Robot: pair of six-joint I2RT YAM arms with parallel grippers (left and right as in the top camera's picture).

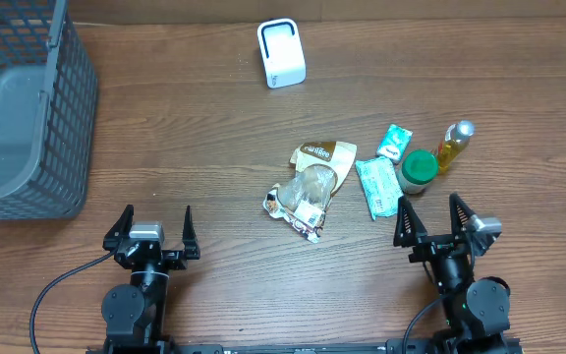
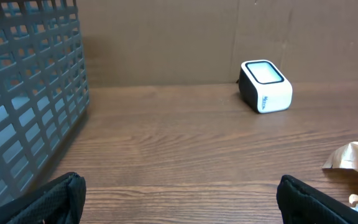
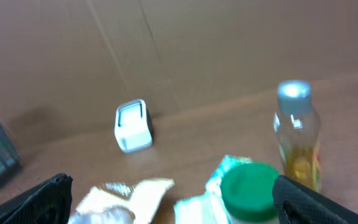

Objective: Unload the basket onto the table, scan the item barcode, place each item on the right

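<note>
Overhead, basket (image 1: 75, 113) is sitting far left, bottle (image 1: 453, 146) is holding yellow liquid — left gripper (image 1: 156, 218) and right gripper (image 1: 428, 208) are gaping wide.

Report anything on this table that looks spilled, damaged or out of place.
Only the tan snack bag at mid-table stands out: it lies crumpled and heavily creased. Nothing looks spilled. The bottle of yellow liquid and the green-lidded jar stand upright, and the white scanner sits at the back.

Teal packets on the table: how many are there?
2. A small teal packet lies beside the bottle; a larger teal packet lies between the brown snack bag and the green-lidded jar. Another could hide beneath the bag.
</note>
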